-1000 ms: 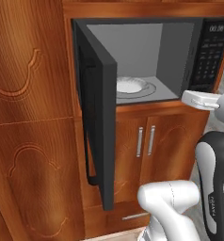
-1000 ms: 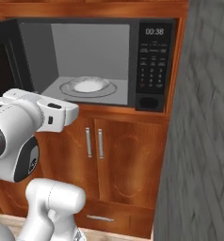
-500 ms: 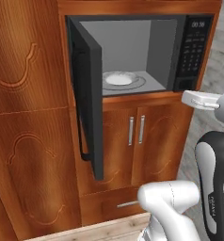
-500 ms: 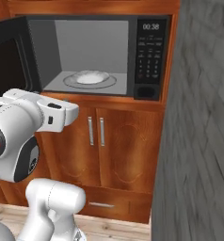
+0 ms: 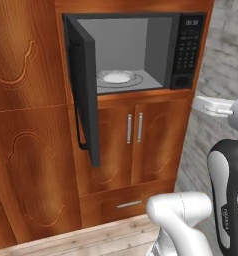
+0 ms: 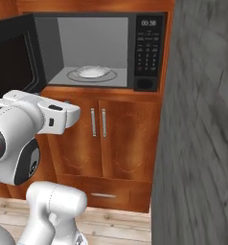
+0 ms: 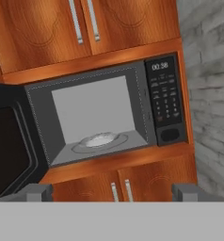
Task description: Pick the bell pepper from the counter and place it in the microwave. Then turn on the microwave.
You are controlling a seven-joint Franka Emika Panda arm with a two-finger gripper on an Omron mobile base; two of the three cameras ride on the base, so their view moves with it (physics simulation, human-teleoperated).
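Jaws spread wide and holding nothing: your gripper (image 7: 112, 192) shows only as two grey fingertips (image 7: 38, 191) low in the hand view, with bare air between them. Straight ahead of the jaws and a little above them sits the microwave (image 7: 109, 113), its door (image 5: 83, 95) swung out on the side that reads as left of the jaws. Inside, the glass turntable (image 7: 100, 140) carries only a pale round patch, nothing red on it. The keypad (image 7: 166, 101) lies ahead and to the right of the jaws, well apart from them. The pepper is not to be found ahead of the jaws, nor is any stone counter, so you cannot tell from here which way it lies or how its stem points. What does lie ahead: wooden cabinet doors (image 5: 133, 140) beneath the microwave, a grey wall (image 6: 202, 119) off to the right. Judgement: the pick is not yet begun, and the next move likely calls for turning away from the microwave to find the counter. The open cavity is ready to receive. Mind the door edge when you swing round.
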